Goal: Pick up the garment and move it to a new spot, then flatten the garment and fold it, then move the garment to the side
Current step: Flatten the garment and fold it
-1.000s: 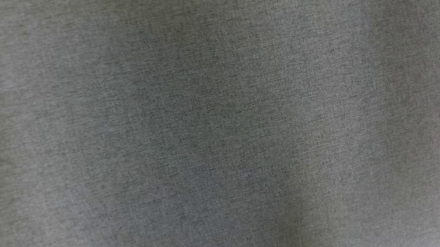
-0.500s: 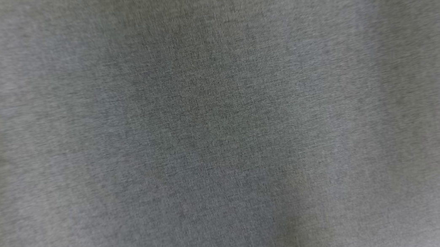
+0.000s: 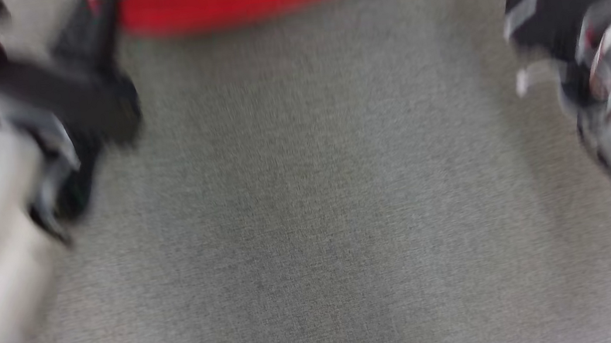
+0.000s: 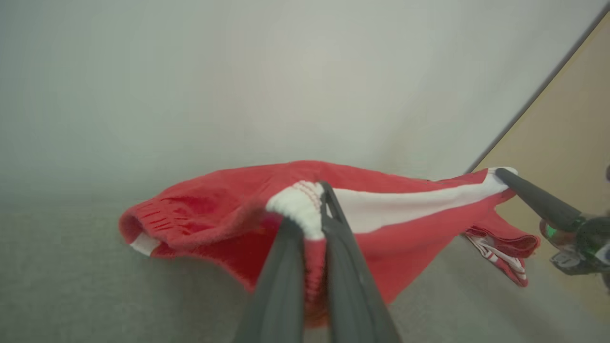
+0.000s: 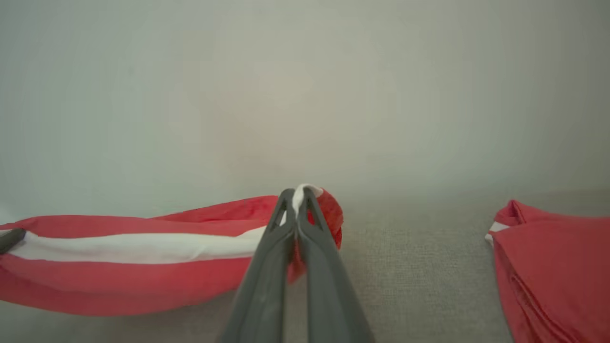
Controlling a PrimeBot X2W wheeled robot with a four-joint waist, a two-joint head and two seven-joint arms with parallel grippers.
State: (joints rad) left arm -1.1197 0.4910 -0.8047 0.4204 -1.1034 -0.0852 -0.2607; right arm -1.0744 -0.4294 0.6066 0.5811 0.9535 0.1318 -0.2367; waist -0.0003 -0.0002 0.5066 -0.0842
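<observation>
**Thin pinch, slip risk**

Edge-only grip could slip off if the claws spread further, and the loose tail may bunch on lay-down. The left claw (image 4: 310,209) and right claw (image 5: 296,193) are each clamped on the white band of the red garment (image 4: 205,209). It sags between them over the grey worktop (image 3: 312,223).

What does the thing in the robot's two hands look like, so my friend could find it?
Start at the big grey fabric surface. Above it, the garment is stretched between the left hand and the right hand. It is red with one wide white stripe running hand to hand, while the other red cloth lies untouched.
</observation>
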